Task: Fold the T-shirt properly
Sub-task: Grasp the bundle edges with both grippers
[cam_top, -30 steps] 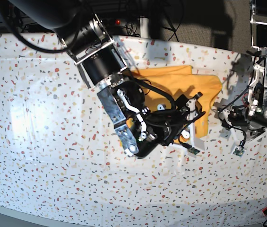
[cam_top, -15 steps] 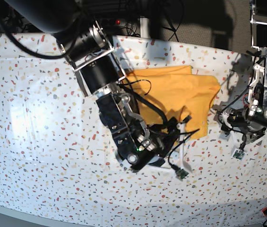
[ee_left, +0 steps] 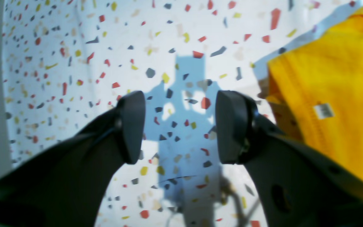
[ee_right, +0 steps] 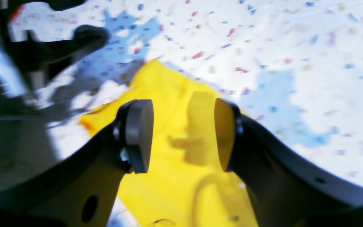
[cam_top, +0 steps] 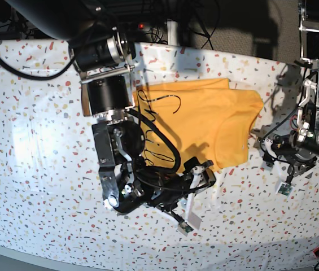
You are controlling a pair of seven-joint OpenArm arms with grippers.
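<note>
Desk [cam_top: 35,141]: speckled terrazzo pattern, wide and mostly bare. T-shirt [cam_top: 204,121] lies folded into a compact orange-yellow block at far centre, long axis running left-right, collar side toward the right.

Right tool [ee_right: 183,135] (base view's left) hovers at the shirt's near edge, jaws parted, nothing between them; it looks the nearer arm.

Left tool [ee_left: 180,126] sits just right of the shirt over bare desk, jaws released, empty.
</note>
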